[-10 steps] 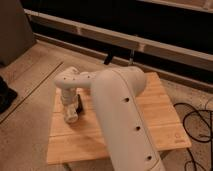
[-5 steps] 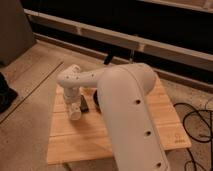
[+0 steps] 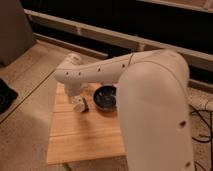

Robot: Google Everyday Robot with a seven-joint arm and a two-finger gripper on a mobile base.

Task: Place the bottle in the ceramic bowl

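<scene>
The ceramic bowl (image 3: 106, 96), round, glossy and dark blue-black, sits on the far part of the wooden table (image 3: 80, 140). Just left of it my gripper (image 3: 78, 103) hangs under the white wrist, raised over the table. A small whitish bottle (image 3: 78, 105) shows at its tip, a short gap left of the bowl's rim, and the gripper looks shut on it. My big white arm (image 3: 155, 100) fills the right side and hides the table behind it.
A small dark thing (image 3: 86, 105) lies between the gripper and the bowl. Cables (image 3: 202, 117) run over the floor at the right. A dark object (image 3: 6, 97) sits on the floor at the left. A low ledge (image 3: 100, 35) runs along the back.
The gripper has carried the bottle a little right towards the bowl. The arm has swung so that the bowl, hidden before, now shows.
</scene>
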